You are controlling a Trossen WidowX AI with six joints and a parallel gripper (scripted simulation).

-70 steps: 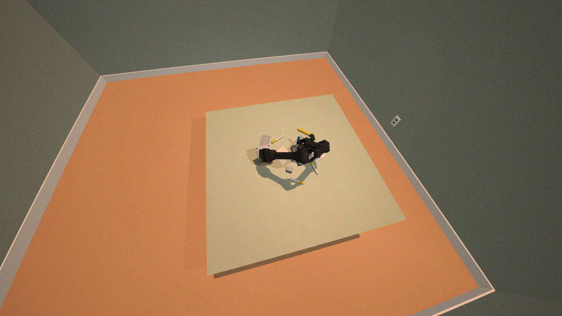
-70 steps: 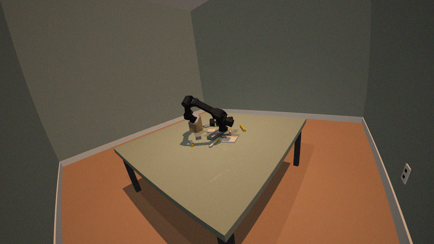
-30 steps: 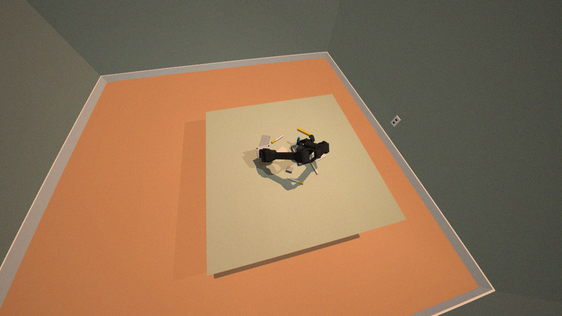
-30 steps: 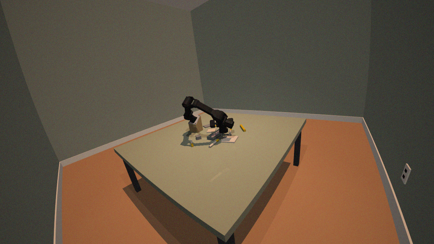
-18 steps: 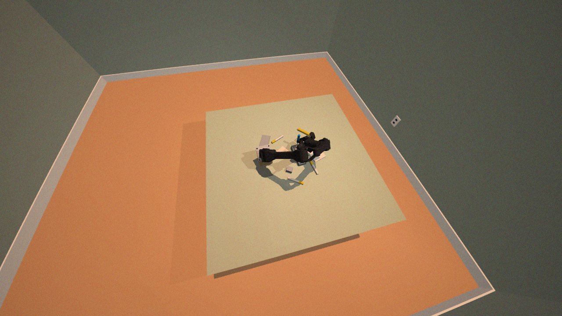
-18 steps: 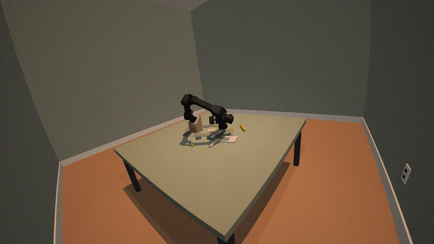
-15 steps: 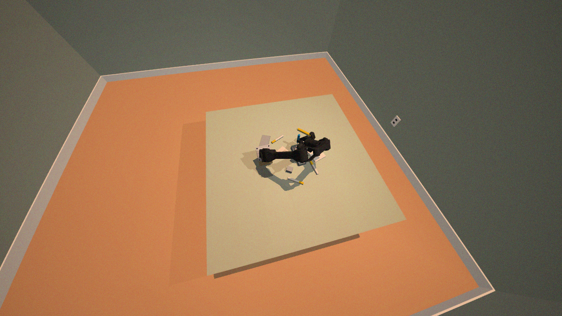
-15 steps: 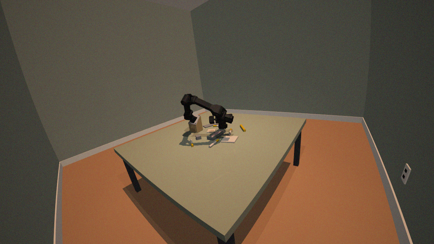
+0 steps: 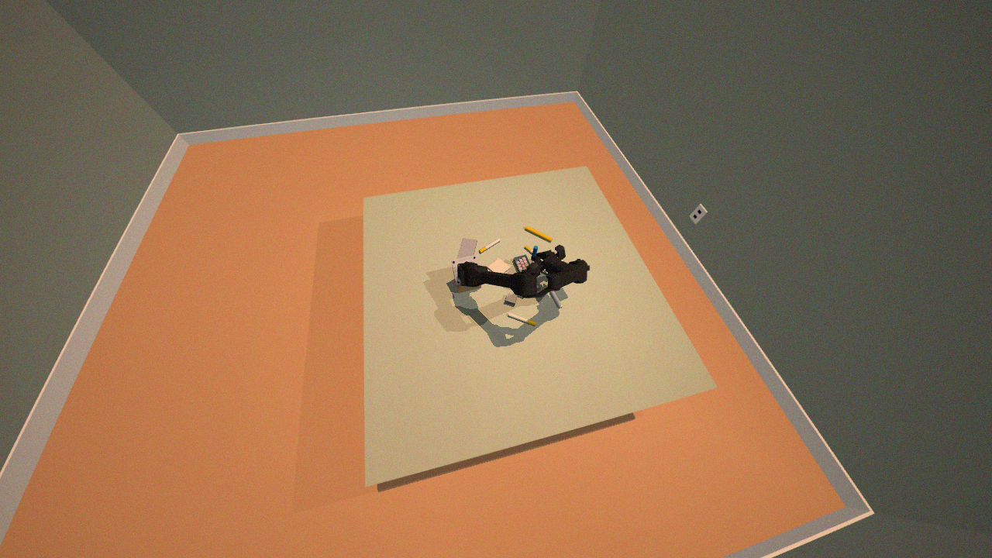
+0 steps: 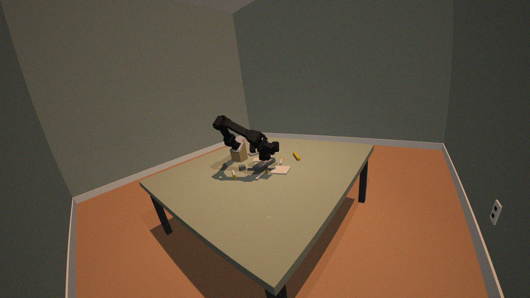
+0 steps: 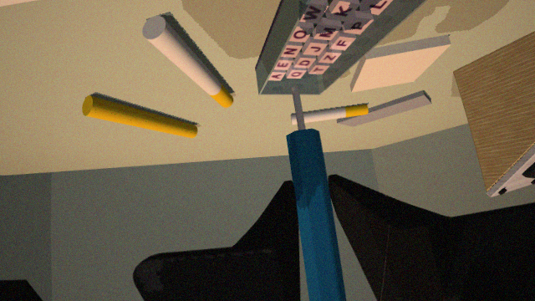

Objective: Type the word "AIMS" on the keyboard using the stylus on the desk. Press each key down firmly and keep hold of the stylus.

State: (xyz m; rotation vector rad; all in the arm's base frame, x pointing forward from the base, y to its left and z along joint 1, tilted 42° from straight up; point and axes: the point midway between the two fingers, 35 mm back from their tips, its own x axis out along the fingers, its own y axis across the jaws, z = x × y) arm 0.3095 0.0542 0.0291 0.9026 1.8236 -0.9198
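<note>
My gripper is shut on the blue stylus. The stylus's thin grey tip points towards the keyboard. In the wrist view the tip overlaps the keyboard's near end, just beyond the A and Q keys. I cannot tell whether it touches the case or hovers over it. The A, E, N, O and W keys run along one side, Q, D, J, M and K in the middle, T, Z, F, P and L on the other. I and S cannot be made out. No key looks clearly pressed.
A yellow cylinder and white-and-yellow markers lie near the keyboard. A pale block, a grey slab and the wooden base block are to the right in the wrist view. A small grey block lies nearby.
</note>
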